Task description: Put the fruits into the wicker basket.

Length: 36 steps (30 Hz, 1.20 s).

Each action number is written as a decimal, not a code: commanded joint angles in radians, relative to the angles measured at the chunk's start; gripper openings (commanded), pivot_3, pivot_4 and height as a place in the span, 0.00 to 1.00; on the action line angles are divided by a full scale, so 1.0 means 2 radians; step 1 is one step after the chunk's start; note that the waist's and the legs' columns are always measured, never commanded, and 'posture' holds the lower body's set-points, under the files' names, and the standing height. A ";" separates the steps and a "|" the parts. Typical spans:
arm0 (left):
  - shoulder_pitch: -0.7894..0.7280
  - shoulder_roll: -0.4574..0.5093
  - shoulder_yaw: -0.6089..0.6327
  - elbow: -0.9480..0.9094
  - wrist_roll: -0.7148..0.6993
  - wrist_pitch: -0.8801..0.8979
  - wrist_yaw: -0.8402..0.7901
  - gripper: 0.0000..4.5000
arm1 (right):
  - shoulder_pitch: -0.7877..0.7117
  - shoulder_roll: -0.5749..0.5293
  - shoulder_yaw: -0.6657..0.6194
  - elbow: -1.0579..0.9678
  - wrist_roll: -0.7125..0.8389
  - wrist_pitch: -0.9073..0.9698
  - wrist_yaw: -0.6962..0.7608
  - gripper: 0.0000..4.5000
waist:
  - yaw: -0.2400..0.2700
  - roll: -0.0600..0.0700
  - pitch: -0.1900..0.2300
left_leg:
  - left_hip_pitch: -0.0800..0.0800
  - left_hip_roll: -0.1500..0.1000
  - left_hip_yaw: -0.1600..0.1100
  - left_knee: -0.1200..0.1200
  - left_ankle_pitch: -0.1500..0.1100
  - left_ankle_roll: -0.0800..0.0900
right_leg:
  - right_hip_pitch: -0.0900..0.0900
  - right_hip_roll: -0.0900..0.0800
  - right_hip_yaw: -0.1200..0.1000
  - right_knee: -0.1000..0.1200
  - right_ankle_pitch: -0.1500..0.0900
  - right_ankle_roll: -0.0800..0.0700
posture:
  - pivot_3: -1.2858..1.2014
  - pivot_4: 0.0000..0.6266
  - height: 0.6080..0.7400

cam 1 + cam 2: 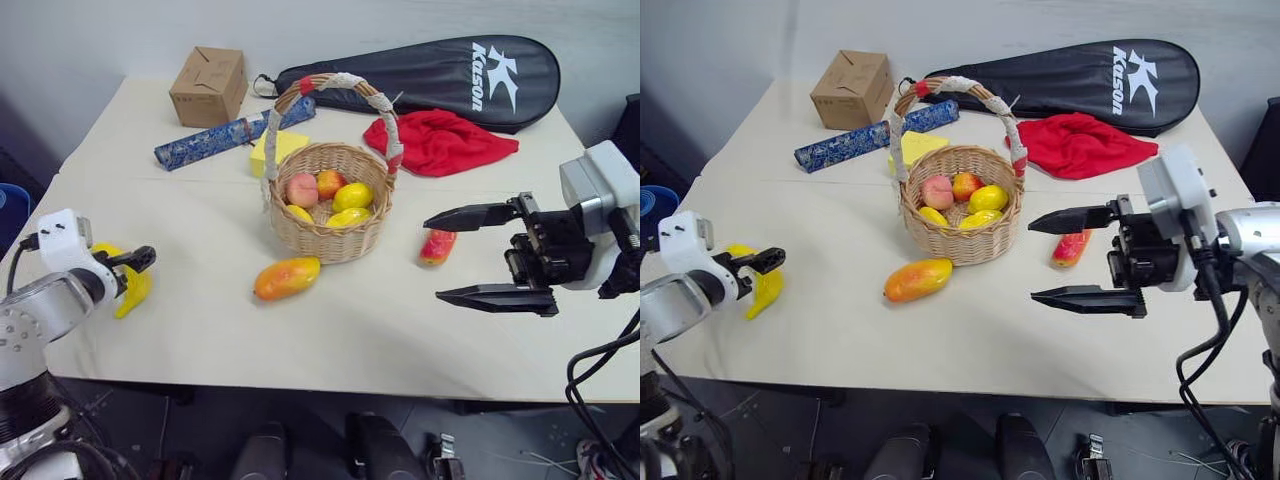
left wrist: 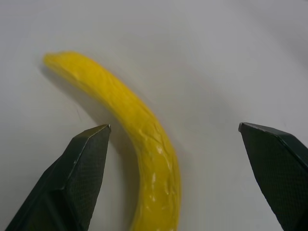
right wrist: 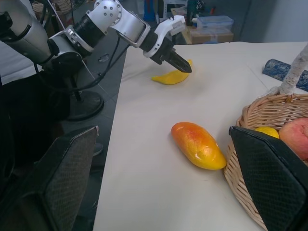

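The round wicker basket stands mid-table with a pink peach, a red-yellow fruit and three yellow fruits inside. An orange-yellow mango lies on the table just in front of it to the left. A redder mango lies to its right. Near the table's left edge lies the banana. My left gripper hovers open over it, one finger on each side, without touching. My right gripper hangs open above the table right of the basket, pointing left, empty.
At the back stand a cardboard box, a blue patterned roll, a yellow sponge block, a red cloth and a black racket bag. The basket's tall taped handle arches over the fruit.
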 commanded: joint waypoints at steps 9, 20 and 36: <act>-0.045 -0.027 0.029 0.031 0.054 0.027 -0.016 0.66 | 0.003 0.000 -0.021 -0.022 0.015 -0.004 -0.031 1.00 | 0.000 0.000 0.000 | 0.000 0.000 0.000 0.001 0.001 -0.002 | 0.000 0.000 0.000 0.001 0.000 0.000 | 0.52 0.24 1.00; -0.045 0.006 -0.003 -0.017 0.033 0.082 -0.123 0.18 | 0.021 -0.005 -0.034 -0.026 0.010 -0.010 -0.059 1.00 | 0.001 -0.001 0.000 | 0.000 0.000 0.000 0.001 0.001 -0.002 | 0.000 0.000 0.000 0.001 0.000 0.000 | 0.52 0.24 1.00; -0.219 0.233 -0.305 -0.103 -0.039 -0.063 -0.562 0.18 | 0.074 0.007 -0.065 -0.057 0.006 -0.024 -0.110 1.00 | 0.002 -0.001 0.001 | 0.001 -0.001 0.000 0.000 0.002 -0.001 | 0.002 -0.001 0.000 0.000 0.000 0.000 | 0.52 0.24 1.00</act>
